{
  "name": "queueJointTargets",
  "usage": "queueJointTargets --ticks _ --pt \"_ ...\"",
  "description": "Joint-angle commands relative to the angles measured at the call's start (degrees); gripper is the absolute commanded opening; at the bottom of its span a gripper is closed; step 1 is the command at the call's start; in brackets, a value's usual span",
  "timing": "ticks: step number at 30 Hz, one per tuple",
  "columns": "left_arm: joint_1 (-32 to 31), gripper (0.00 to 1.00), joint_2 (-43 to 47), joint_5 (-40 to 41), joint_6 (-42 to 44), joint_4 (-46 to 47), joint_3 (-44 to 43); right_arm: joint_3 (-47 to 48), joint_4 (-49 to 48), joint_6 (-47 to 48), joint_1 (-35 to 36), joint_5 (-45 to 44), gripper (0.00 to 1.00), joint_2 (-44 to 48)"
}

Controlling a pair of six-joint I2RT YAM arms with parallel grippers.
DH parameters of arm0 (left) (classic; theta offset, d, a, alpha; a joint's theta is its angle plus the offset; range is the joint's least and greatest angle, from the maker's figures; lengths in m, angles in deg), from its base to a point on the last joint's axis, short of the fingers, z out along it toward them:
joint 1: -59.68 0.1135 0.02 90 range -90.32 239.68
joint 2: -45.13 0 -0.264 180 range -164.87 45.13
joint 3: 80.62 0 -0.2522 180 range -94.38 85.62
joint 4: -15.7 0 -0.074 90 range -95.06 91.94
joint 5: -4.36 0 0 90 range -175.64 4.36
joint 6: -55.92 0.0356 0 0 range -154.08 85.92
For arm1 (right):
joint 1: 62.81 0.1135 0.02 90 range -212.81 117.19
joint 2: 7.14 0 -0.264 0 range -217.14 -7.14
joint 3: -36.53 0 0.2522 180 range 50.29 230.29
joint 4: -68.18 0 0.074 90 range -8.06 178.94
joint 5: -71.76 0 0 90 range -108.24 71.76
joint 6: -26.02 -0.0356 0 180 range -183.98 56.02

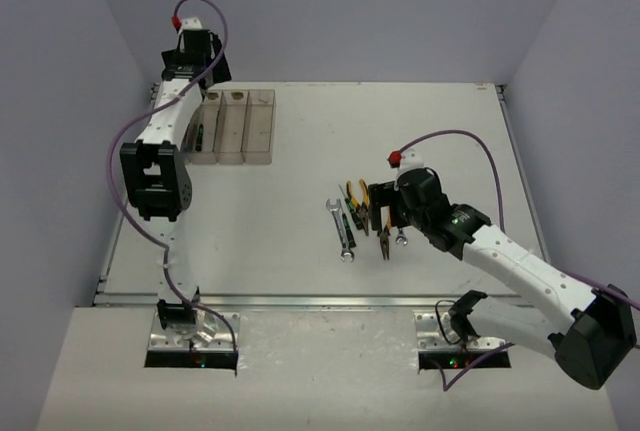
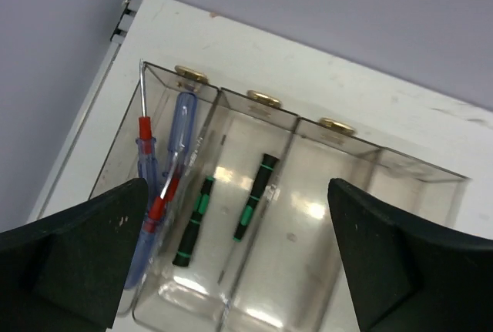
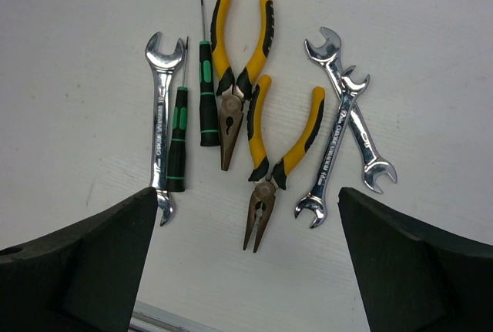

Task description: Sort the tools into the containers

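Observation:
My left gripper hangs open over the left end of the containers, a row of translucent beige bins. Three blue-handled screwdrivers with red collars lean in the leftmost bin. Two green-black screwdrivers lie just right of them; I cannot tell which compartment holds the left one. My right gripper stands open above the tools on the table. These are a wrench, two green-black screwdrivers, two yellow pliers and two crossed wrenches. Neither gripper holds anything.
The bins stand at the back left of the white table, near grey walls. The loose tools lie in a cluster at the table's middle, under the right arm. The table's front edge runs close in front of them.

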Motion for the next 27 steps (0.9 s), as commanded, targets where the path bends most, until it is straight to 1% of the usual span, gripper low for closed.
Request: queueJointTargets --ticks 1,2,3,5,7,8,10,12,15,18,19,23,27 --pt "-4.85 1.00 19.71 -6.61 -10.66 -14.38 -3.45 0.98 -1.27 -0.28 -0.03 0.52 0.99 -2.65" --pt "-5.86 1.00 26.56 -9.48 -12.01 -12.82 5.39 1.14 -1.28 -0.15 -0.03 0.58 0.99 -3.55" --pt "-7.09 1.00 33.71 -12.24 -12.74 -10.12 17.58 1.32 -1.32 0.01 -0.03 0.62 0.99 -4.49" --pt "-11.06 1.00 47.56 -13.22 -13.47 -2.39 33.04 1.95 -1.01 0.17 -0.05 0.28 0.97 -6.80" --pt "-15.09 1.00 61.73 -13.21 -13.70 -0.04 46.74 3.04 -0.22 -0.01 -0.14 -0.59 0.92 -9.88" --pt "-15.72 1.00 68.72 -13.76 -13.76 0.57 50.74 3.75 0.34 -0.35 -0.20 -0.78 0.87 -11.29" --pt "-15.73 1.00 75.04 -13.30 -13.60 1.20 60.22 5.55 1.28 -0.43 -0.12 0.08 0.66 -15.44" --pt "-15.67 1.00 82.60 -13.42 -12.01 0.89 65.60 8.31 2.32 -1.24 -0.12 1.85 0.53 -19.49" --pt "-15.75 1.00 85.45 -14.65 -10.83 -3.06 68.82 11.92 2.41 -2.29 -0.02 5.88 0.42 -26.16" --pt "-15.73 1.00 87.79 -13.94 -10.81 -2.72 72.41 14.58 0.92 -1.33 0.14 6.63 0.37 -31.30" --pt "-15.73 1.00 89.16 -16.29 -10.27 -1.90 72.57 16.15 0.63 -1.07 0.14 7.07 0.37 -34.25" --pt "-15.89 1.00 93.10 -17.17 -10.33 -0.63 73.42 22.56 4.16 -0.62 1.16 6.56 0.33 -41.91" --pt "-16.34 1.00 94.40 -18.64 -10.26 -0.17 73.70 26.25 6.14 -0.85 1.99 5.38 0.33 -45.88"
